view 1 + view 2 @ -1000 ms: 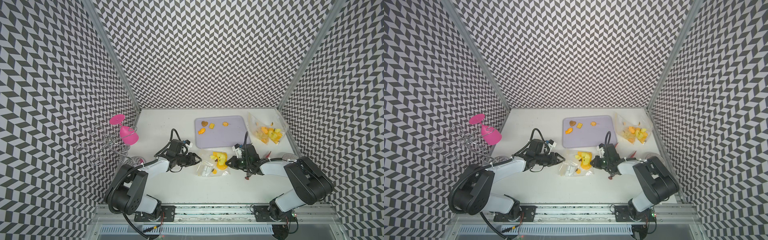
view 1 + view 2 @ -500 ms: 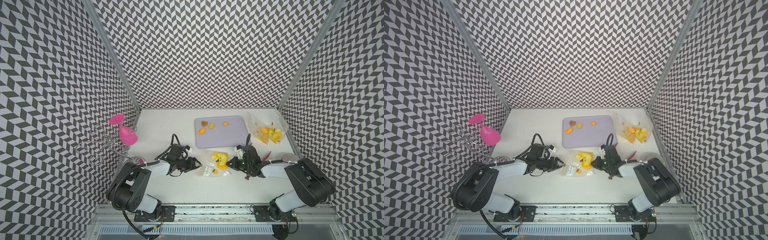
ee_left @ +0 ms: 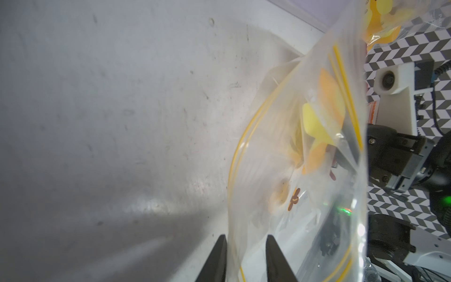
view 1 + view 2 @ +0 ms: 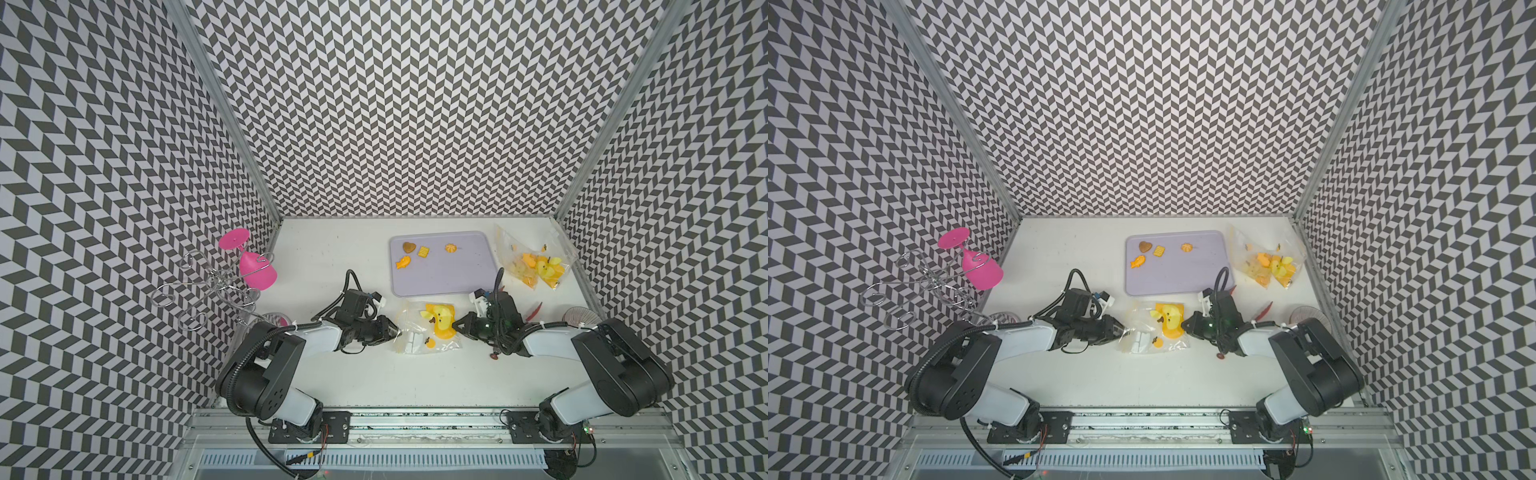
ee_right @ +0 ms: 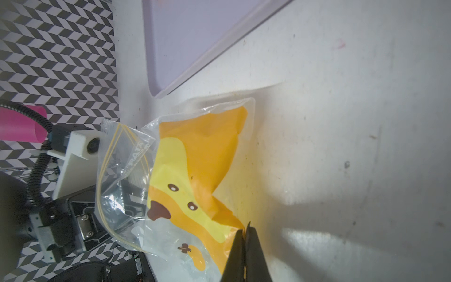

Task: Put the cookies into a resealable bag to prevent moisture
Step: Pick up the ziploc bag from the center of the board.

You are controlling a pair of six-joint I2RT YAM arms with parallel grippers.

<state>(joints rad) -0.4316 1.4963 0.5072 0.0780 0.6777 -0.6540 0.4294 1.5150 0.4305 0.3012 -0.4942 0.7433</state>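
Left gripper (image 3: 245, 241): jaws narrowly apart, astride bag (image 3: 305, 171) mouth rim
Right gripper (image 5: 245, 232): clenched on bag's opposite edge
Cookies (image 4: 423, 251): four on tray (image 4: 457, 278), just behind bag

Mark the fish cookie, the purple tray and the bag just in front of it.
fish cookie (image 4: 402, 262): in a top view, its orange body.
tray (image 4: 457, 270): in a top view, bare purple floor.
bag (image 4: 438, 322): in a top view, its yellow print.

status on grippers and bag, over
Left gripper open astride bag mouth; right gripper shut on bag corner. Four cookies on tray. Nothing blocking.
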